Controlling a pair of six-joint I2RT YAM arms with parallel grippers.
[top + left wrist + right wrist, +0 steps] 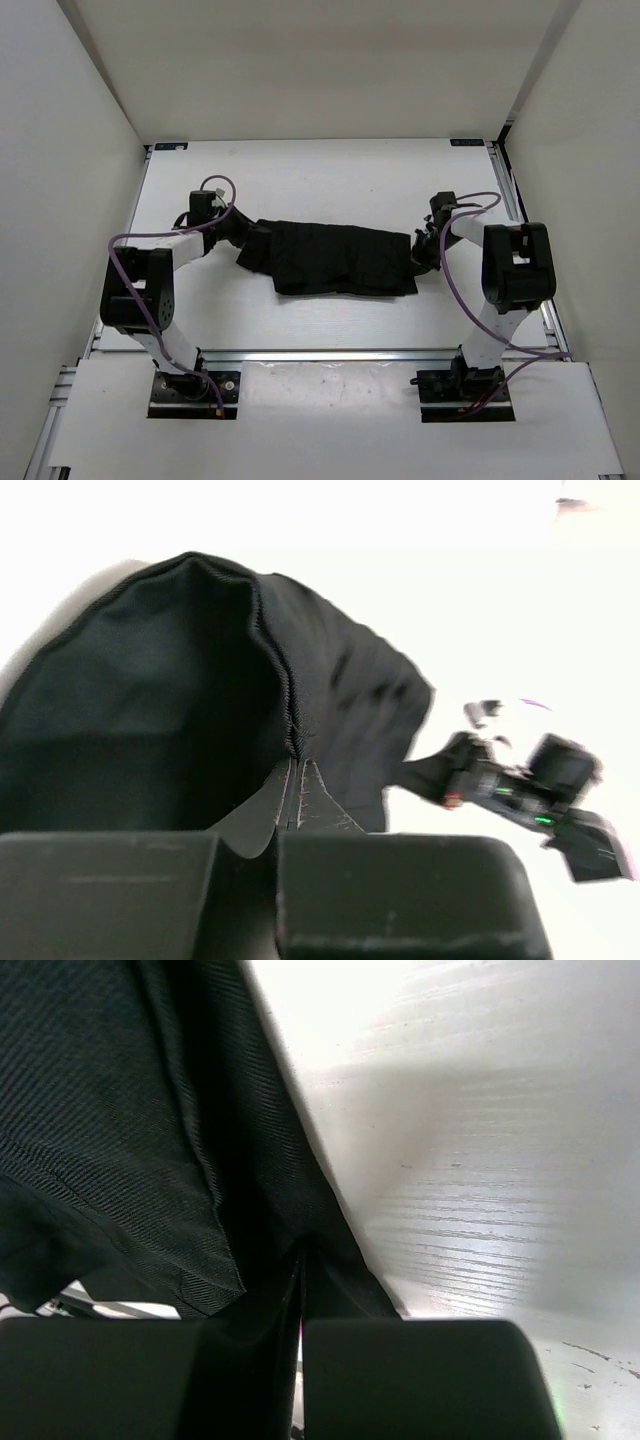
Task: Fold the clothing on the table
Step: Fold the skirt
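Both ends of the skirt pinched, fold ready to be carried.
We find the skirt (335, 258) lying across the middle of the table (330, 170), its left end held up, stretched between the two arms. The left gripper (248, 236) has its jaws closed on the fabric at the skirt's left end, beside a seam. The right gripper (421, 250) is closed on the cloth at the right end. We judge the grasp made. Next we need an even lift of both ends, then laying them over without the cloth slipping.
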